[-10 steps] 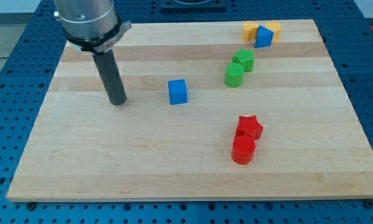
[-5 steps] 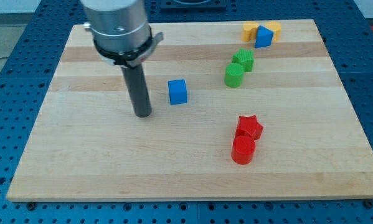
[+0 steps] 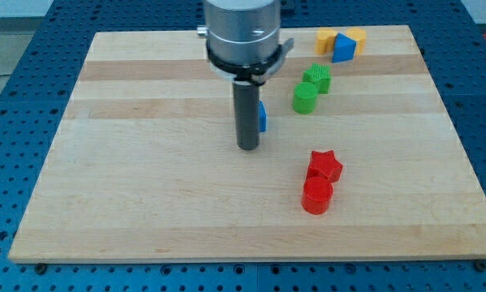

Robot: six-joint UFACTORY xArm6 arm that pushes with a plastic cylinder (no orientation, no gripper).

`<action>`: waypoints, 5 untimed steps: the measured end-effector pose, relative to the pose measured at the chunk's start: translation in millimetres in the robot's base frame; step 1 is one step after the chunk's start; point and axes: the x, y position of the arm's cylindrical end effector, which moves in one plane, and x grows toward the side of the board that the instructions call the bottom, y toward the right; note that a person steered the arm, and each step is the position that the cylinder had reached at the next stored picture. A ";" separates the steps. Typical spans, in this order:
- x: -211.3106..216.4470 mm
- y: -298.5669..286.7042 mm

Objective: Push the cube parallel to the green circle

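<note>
Since the earlier frames your rod has travelled from the view's left toward the centre of the wooden board (image 3: 145, 203); my tip (image 3: 248, 148) now rests just at the view's lower left of the blue cube (image 3: 261, 116), and the rod hides most of that block. Only a narrow blue sliver shows at the rod's right edge, so you cannot tell its facing or whether tip and cube touch. Your tool holds nothing. Item: green cylinder (image 3: 305, 97), up and to the right of the cube, touching a green ridged block (image 3: 317, 78). Item: red star block (image 3: 325, 165) touching a red cylinder (image 3: 316, 196), lower right. Item: blue wedge-like block (image 3: 343, 48) between two yellow blocks (image 3: 327, 38), top right.
</note>
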 end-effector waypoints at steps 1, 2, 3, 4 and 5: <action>-25.5 12.2; -37.3 29.5; -40.9 50.4; -40.8 43.1; -65.7 -16.9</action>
